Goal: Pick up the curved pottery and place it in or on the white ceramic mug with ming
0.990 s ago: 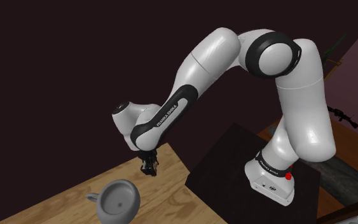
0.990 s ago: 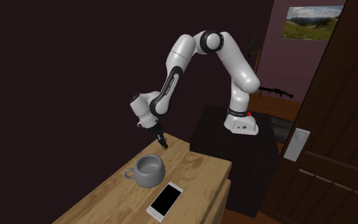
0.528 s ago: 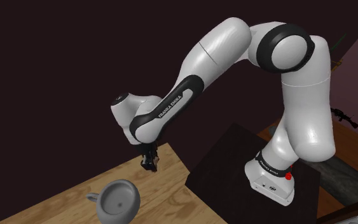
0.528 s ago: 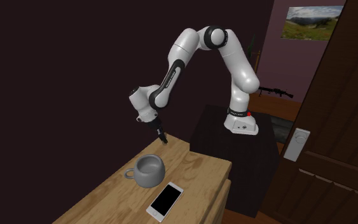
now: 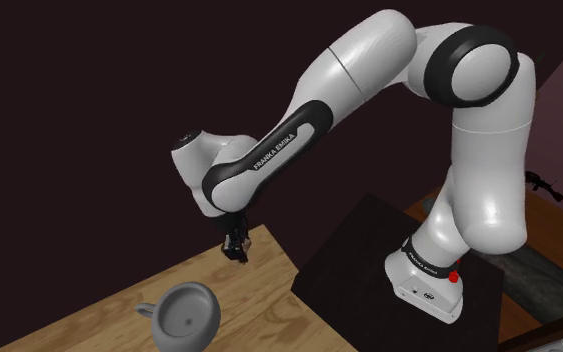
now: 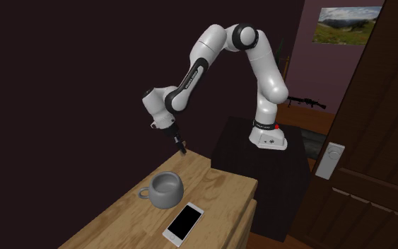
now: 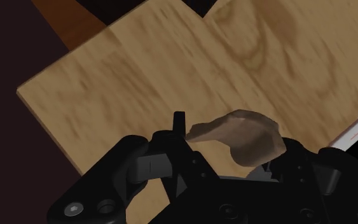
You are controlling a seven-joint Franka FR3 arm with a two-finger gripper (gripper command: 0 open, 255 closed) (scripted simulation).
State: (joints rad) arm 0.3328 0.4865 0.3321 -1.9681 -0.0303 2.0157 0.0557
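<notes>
— Where's the brown curved pottery shard?
— Clamped in the black end effector, its fingers closed on it, in the air over the light wooden table.
— Relative to the rounded grey mug?
— Higher, off to its side, apart. A black-screened white phone lies just beside the mug.

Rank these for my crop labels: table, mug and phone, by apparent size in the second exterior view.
Largest: wooden table. Then grey mug and phone, which look about alike; I won't rank them.
</notes>
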